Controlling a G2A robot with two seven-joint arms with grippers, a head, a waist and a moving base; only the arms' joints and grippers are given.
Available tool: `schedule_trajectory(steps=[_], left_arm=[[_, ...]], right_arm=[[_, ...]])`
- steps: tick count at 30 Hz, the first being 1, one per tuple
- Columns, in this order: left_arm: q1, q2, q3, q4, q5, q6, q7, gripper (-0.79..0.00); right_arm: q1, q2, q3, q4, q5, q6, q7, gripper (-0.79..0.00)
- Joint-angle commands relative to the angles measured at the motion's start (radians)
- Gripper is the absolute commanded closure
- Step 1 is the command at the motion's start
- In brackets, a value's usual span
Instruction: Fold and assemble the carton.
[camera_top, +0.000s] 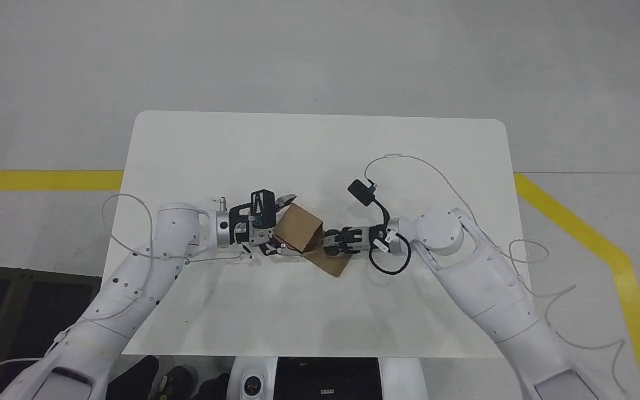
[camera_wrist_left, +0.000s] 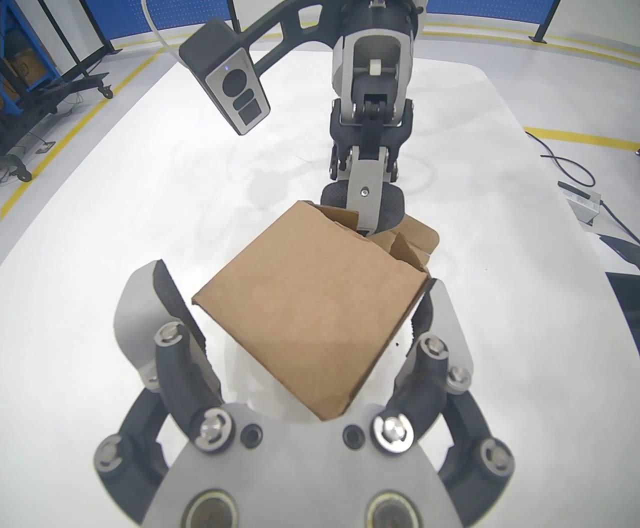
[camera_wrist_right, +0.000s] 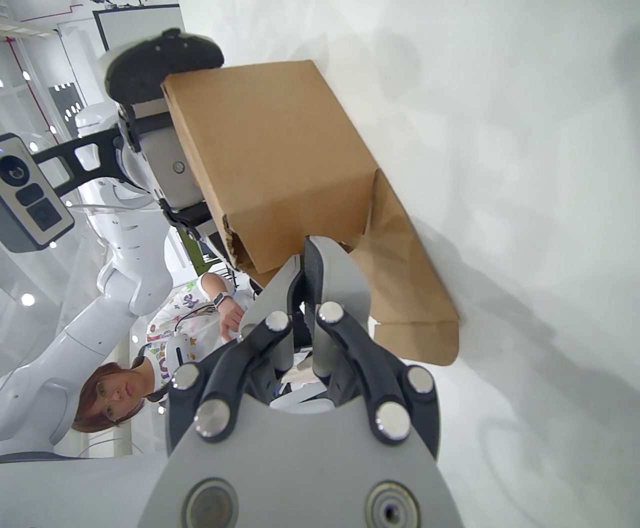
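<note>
A brown cardboard carton (camera_top: 299, 230) is held tilted above the table's middle, with one end open and a long flap (camera_wrist_right: 410, 300) hanging down. My left gripper (camera_wrist_left: 297, 275) straddles the carton (camera_wrist_left: 310, 310) across its width, but its fingers (camera_wrist_left: 432, 310) are wide open, so it does not hold it. From the opposite side my right gripper (camera_wrist_right: 306, 250) is shut on the edge of the carton (camera_wrist_right: 270, 165) at the open end. In the left wrist view the right gripper (camera_wrist_left: 367, 225) pinches the carton's far rim. In the top view the left gripper (camera_top: 266, 222) and the right gripper (camera_top: 332, 240) flank the carton.
The white table (camera_top: 400, 150) has bare room behind the arms and to both sides. A thin white cable (camera_top: 420, 165) loops over the table above the right arm, near its wrist camera (camera_top: 362, 190). The table's front edge lies well away from the carton.
</note>
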Motion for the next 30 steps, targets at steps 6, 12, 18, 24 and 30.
schedule_trajectory(steps=[6,12,18,24,30], left_arm=[[0.003,0.001,-0.003,-0.003,-0.001,-0.002,-0.003,-0.785],[0.008,0.003,-0.008,-0.008,-0.001,-0.006,-0.003,-0.785],[0.011,0.004,-0.011,-0.011,-0.001,-0.008,-0.004,-0.785],[0.013,0.004,-0.013,-0.016,-0.001,-0.01,-0.008,-0.785],[0.015,0.006,-0.017,-0.018,0.001,-0.016,-0.012,-0.785]], right_arm=[[-0.014,-0.003,-0.011,-0.024,0.011,0.038,-0.02,0.0],[-0.026,0.003,-0.001,-0.046,-0.006,0.06,-0.007,0.0],[-0.042,0.002,-0.007,-0.071,0.004,0.068,-0.025,0.0],[-0.042,-0.012,-0.035,-0.037,0.024,0.084,-0.094,0.0],[-0.041,-0.017,-0.036,-0.024,0.023,0.076,-0.144,0.0]])
